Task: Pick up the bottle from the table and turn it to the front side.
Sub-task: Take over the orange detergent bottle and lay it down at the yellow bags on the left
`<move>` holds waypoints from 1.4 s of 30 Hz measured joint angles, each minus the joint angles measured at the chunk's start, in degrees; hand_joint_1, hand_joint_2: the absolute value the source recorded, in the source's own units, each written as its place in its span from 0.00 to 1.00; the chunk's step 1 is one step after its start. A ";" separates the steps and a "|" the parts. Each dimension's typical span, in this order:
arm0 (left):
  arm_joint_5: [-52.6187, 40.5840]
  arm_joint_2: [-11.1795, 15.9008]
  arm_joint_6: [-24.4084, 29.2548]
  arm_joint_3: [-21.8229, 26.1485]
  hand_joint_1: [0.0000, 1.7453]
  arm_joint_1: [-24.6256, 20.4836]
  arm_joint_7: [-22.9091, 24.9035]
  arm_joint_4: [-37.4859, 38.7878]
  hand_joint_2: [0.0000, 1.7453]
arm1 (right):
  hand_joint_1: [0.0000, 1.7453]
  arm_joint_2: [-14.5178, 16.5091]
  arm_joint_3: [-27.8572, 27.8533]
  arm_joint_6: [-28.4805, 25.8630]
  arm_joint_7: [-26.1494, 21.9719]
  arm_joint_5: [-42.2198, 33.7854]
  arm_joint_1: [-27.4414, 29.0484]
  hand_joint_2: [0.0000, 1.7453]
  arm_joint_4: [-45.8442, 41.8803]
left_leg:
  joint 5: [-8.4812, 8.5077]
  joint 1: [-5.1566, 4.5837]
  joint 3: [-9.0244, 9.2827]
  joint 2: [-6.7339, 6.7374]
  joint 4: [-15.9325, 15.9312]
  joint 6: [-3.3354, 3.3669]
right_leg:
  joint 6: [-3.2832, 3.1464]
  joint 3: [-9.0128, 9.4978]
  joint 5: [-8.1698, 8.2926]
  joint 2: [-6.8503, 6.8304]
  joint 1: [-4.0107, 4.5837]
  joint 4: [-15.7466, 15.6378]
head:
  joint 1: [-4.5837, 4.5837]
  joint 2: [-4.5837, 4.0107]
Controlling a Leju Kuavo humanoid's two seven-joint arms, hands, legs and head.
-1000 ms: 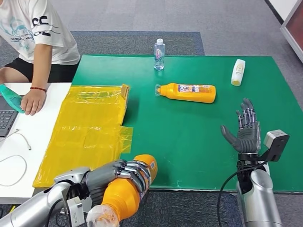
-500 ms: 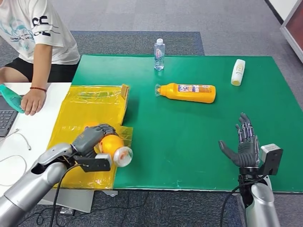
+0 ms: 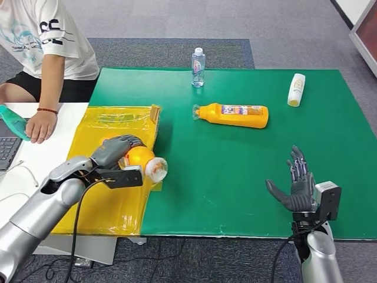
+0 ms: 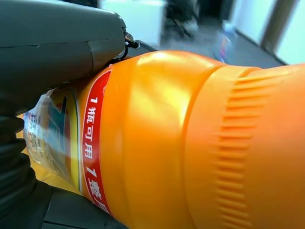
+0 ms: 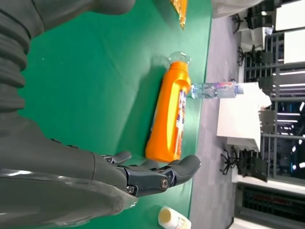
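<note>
Left hand (image 3: 116, 150) wrapped around an orange bottle (image 3: 141, 161), held on its side over the yellow bag (image 3: 111, 135), clear cap pointing toward the green mat (image 3: 249, 171). Right hand (image 3: 297, 186) spread, holding nothing, above the mat's near edge.

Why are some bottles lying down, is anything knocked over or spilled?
No spill shows. An orange bottle lies on its side mid-mat, and a small white bottle lies flat near the far right edge, while the clear water bottle stands upright. The left hand holds another orange bottle sideways over the yellow bag.
</note>
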 joint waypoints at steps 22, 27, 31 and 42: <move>74.80 17.50 -44.51 -48.75 1.00 -52.62 32.61 1.19 1.00 | 0.00 1.17 17.52 -0.72 1.88 -4.02 -13.49 1.00 15.85 | 0.29 0.16 -0.16 0.13 0.00 -0.27 | -0.33 -0.24 0.30 0.12 0.18 0.08 | -0.02 0.00; 67.76 16.44 -44.98 -51.12 1.00 -51.85 32.71 3.41 1.00 | 0.00 1.58 19.09 -1.68 2.43 -4.09 -14.20 1.00 15.96 | 0.34 0.16 -0.17 0.12 0.00 -0.28 | -0.34 -0.24 0.33 0.12 0.18 0.08 | -0.01 0.00; 61.36 15.33 -44.73 -52.34 1.00 -49.92 28.62 5.82 1.00 | 0.00 1.82 19.86 -2.51 2.80 -3.99 -14.32 1.00 15.95 | 0.35 0.16 -0.18 0.12 0.00 -0.28 | -0.33 -0.25 0.34 0.12 0.18 0.08 | -0.01 0.00; 55.98 13.75 -41.14 -53.37 1.00 -45.35 20.11 9.80 1.00 | 0.00 2.10 21.35 -2.66 3.19 -3.81 -14.32 1.00 15.95 | 0.35 0.17 -0.30 0.12 0.00 -0.28 | -0.33 -0.37 0.34 0.13 0.19 0.09 | -0.02 0.00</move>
